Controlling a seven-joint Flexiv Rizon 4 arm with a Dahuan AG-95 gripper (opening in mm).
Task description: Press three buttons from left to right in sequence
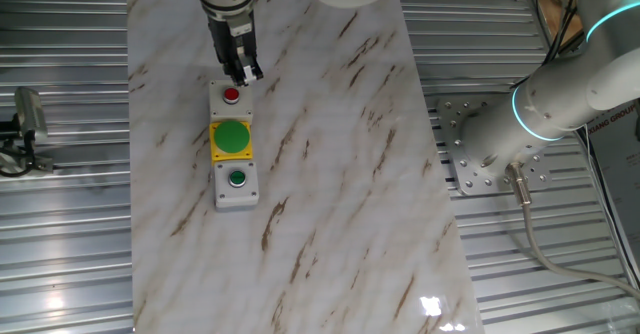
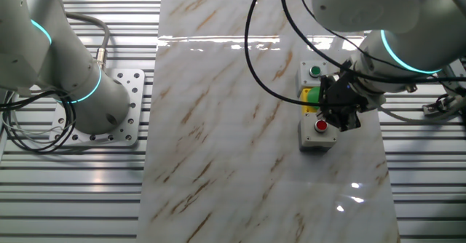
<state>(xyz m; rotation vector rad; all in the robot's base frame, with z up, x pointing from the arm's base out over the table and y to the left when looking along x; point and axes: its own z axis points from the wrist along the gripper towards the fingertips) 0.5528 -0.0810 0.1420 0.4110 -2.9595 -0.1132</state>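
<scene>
The three buttons [image 1: 233, 146] stood in a row on the marble worktop [image 1: 330, 174], close to one long edge. The gripper [image 1: 245, 71] hovered beside the red button [image 1: 231, 95]; its fingers were closed.

At right of centre, three buttons [image 2: 315, 110] sit in a row on the marbled surface [image 2: 218, 126]. The pincer [image 2: 344, 119] hovers beside the nearest, red-buttoned box [image 2: 317, 133].
</scene>
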